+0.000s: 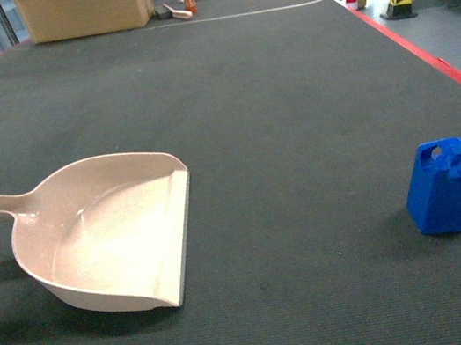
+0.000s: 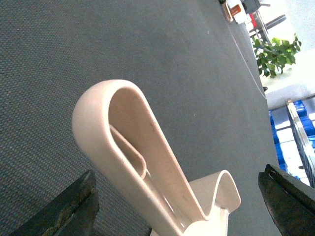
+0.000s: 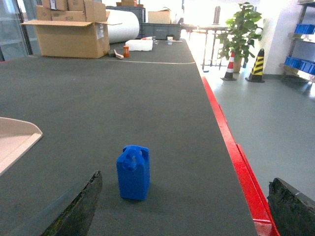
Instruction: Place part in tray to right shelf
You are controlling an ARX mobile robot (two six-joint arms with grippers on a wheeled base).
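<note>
tray (image 1: 103, 235) holds nothing; part (image 1: 445, 185) stands apart.

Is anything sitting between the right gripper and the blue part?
Nothing visible. In the right wrist view the right gripper is open, and only bare dark mat lies before the upright blue part. The tray sits well off to the left.

Dark mat (image 1: 269, 85) carries tray (image 1: 108, 239), part (image 1: 445, 186), carton (image 1: 84, 9).

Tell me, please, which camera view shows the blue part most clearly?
The right wrist view: the blue part stands upright, centred and close ahead on the dark mat, between that gripper's open fingers. The head view shows it near the right edge. The left wrist view shows only the beige tray.
</note>
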